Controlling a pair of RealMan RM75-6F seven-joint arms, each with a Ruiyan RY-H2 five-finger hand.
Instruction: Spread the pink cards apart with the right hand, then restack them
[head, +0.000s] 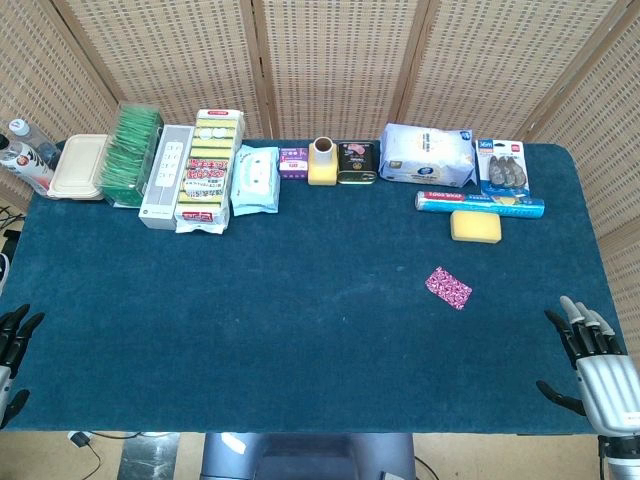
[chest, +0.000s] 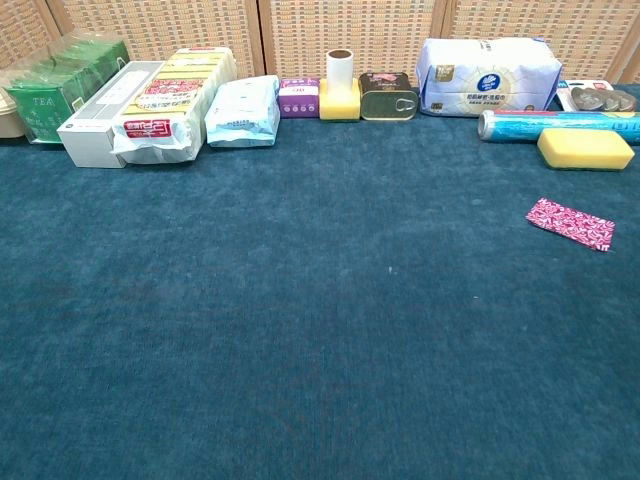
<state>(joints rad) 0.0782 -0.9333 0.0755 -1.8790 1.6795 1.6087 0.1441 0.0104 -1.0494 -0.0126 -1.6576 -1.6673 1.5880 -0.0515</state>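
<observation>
Pink cards (head: 448, 287): neat stack, flat on worktop (head: 300, 330); right hand (head: 597, 362) fingers spread, empty, well apart — risk: thin cards sliding together instead of fanning.

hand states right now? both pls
Left hand: mostly cut off at the table's near left edge, appears open, holds nothing.
Right hand: open, fingers spread, holding nothing, well short of the pink cards.

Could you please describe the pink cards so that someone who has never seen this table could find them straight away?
Start at the dark blue table cloth and look to its right side, in front of the row of goods along the back. The pink cards lie flat and alone, nearer than the yellow sponge. They are the only small pink patterned rectangle there.
</observation>
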